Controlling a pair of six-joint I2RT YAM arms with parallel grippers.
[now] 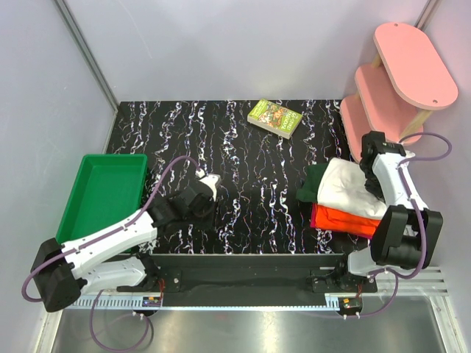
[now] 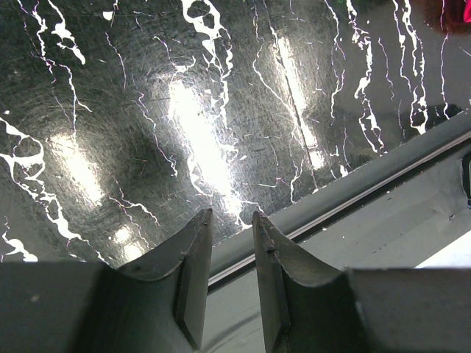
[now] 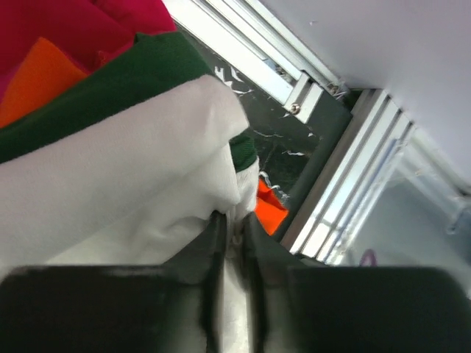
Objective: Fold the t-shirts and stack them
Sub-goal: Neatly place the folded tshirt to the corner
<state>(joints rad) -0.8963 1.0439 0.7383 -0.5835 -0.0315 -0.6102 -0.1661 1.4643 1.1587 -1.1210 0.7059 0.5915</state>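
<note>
Clamps cream t-shirt [image 3: 125, 169] fold in right gripper [image 3: 234, 219] at right edge of desk [image 1: 250, 198]; holds left gripper [image 2: 232, 220] jaws slightly apart, empty, above near edge.

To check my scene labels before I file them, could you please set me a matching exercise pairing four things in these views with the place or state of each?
Things
1. green tray
2. book
3. cream-white t-shirt
4. left gripper

Places or states
A. topmost of the folded shirts, pinched by the right gripper
B. at the left side of the table
C. fingers apart over bare table, holding nothing
D. lying near the table's far edge

Pairs: 1-B, 2-D, 3-A, 4-C
</note>
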